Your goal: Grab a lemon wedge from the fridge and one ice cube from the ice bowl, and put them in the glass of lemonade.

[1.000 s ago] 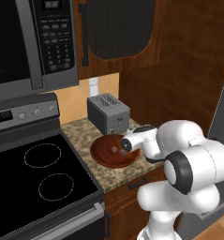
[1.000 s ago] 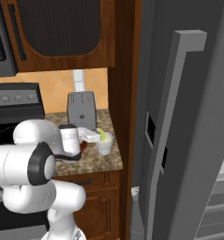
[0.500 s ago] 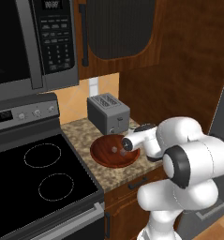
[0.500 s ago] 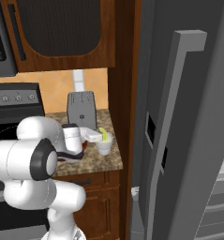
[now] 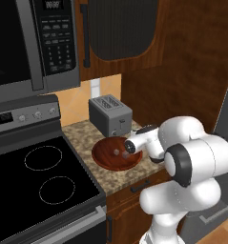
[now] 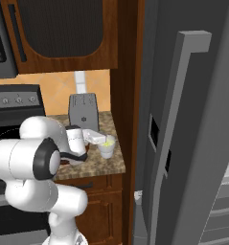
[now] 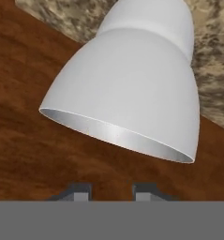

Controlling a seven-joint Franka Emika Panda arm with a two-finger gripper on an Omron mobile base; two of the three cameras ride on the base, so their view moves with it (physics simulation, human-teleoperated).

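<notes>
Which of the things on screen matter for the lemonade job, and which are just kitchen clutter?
Job things:
ice bowl
ice cube in the bowl
glass of lemonade
fridge
gripper

Just there:
toaster
stove
microwave
wall cabinet

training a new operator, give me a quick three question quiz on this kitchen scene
1. True or false: the grey steel toaster stands behind the reddish-brown wooden ice bowl.
2. What lies in the small whitish translucent glass of lemonade? A) yellow-green lemon wedge B) spoon C) nothing
3. Fill in: left of the speckled stone counter is a black glass ____.

Key: 1 true; 2 A; 3 stovetop
</notes>
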